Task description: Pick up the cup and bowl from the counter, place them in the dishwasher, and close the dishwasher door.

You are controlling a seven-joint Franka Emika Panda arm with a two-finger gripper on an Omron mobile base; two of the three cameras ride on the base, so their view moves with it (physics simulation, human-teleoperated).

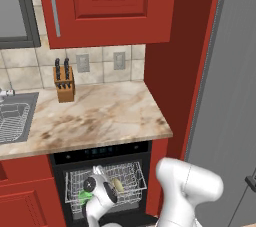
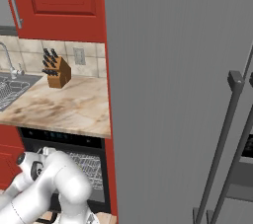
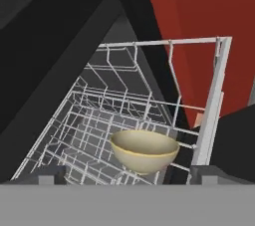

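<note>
- Two dark fingertips flank the olive-tan bowl [image 3: 144, 150], which lies straight ahead of the gripper [image 3: 128, 174], tipped on its side in the dishwasher's wire rack [image 3: 124, 105].
- Whether the fingers are touching the bowl, I cannot tell.
- Beside it, the green cup [image 1: 84, 196] already sits in the rack.

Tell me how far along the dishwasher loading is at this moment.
Looks done: the cup shows green in the wire rack, and the bowl lies tipped on its side in that rack. In hand: the gripper is right by the bowl with its fingertips spread either side, so it looks like a release. Left: closing the dishwasher, whose rack is exposed below the counter.
</note>
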